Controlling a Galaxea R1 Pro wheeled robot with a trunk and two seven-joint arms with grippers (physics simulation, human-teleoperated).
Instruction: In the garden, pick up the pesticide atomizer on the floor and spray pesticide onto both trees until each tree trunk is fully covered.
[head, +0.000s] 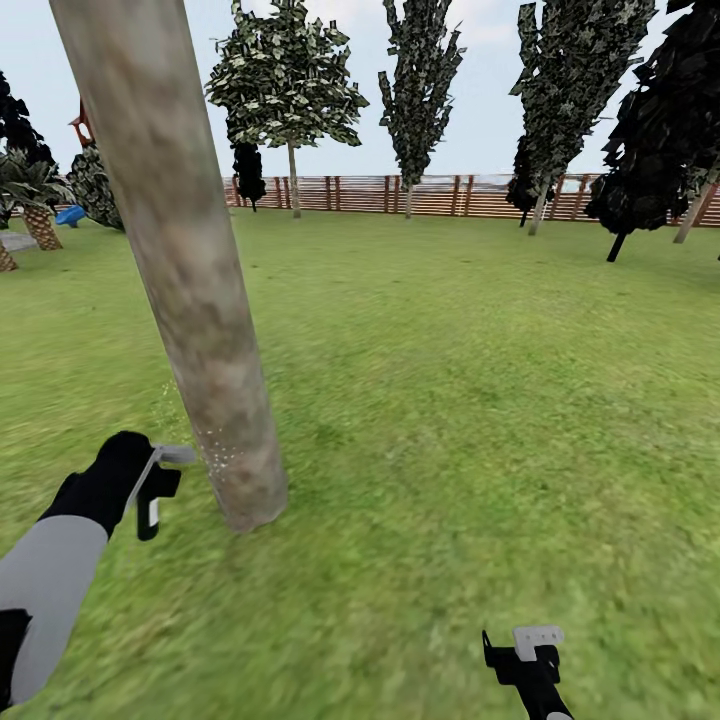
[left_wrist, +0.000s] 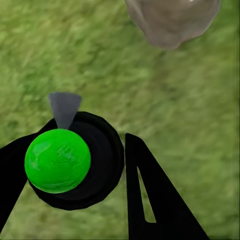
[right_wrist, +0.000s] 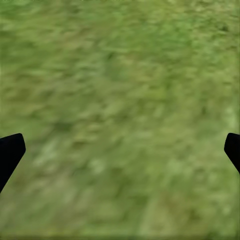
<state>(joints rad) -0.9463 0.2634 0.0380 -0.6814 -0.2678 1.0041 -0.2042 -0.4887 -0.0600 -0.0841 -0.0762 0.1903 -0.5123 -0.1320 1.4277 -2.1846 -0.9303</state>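
Note:
One tree trunk (head: 190, 280), thick, pale and mottled, leans up through the head view's left; the left wrist view catches its base (left_wrist: 172, 20). The other tree is out of view. My left gripper (head: 150, 490) (left_wrist: 75, 165) hangs low beside the trunk's foot, shut on the pesticide atomizer (head: 165, 470) (left_wrist: 75, 160). The atomizer is a black round body with a green top, and its grey nozzle (left_wrist: 64, 107) points at the trunk. Fine white specks (head: 222, 450) dot the bark in front of it. My right gripper (head: 528, 650) (right_wrist: 120, 150) is open over bare grass.
Lawn (head: 450, 400) stretches all around. A brown slat fence (head: 400, 195) closes the far side, with thin-trunked dark trees (head: 290, 90) and black cone-shaped trees (head: 660, 130) before it. Palms (head: 35, 200) and a blue object (head: 70, 214) stand far left.

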